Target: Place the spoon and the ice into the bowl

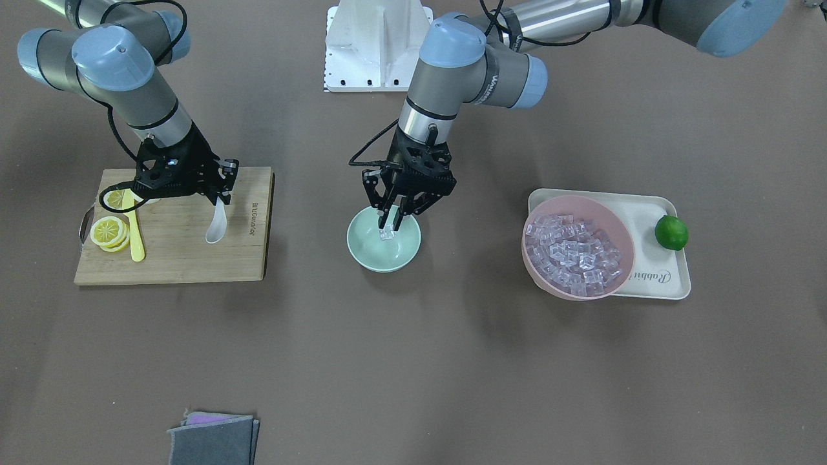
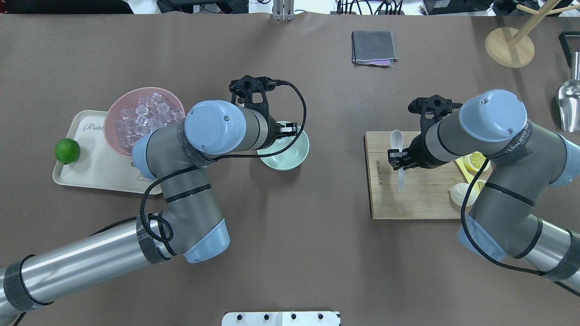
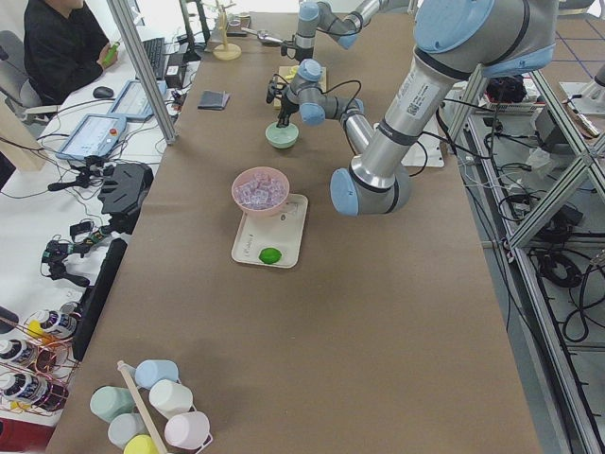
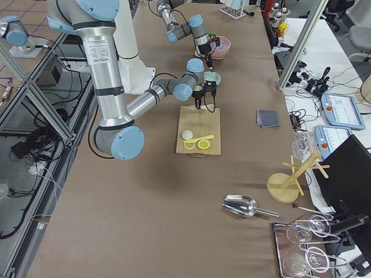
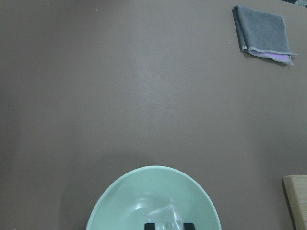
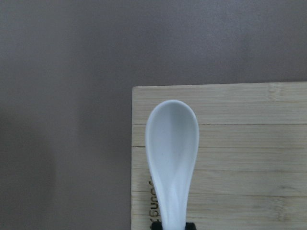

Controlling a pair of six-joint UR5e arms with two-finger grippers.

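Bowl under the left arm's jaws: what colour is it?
The bowl is plain mint green, with no pattern; it shows best in the exterior front-facing view.

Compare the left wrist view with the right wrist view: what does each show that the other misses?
Only the left wrist view shows the mint-green bowl with an ice cube inside its rim, and the grey cloth at top right. Only the right wrist view shows the white spoon, its scoop over the cutting board. Both show the brown table and part of that board.
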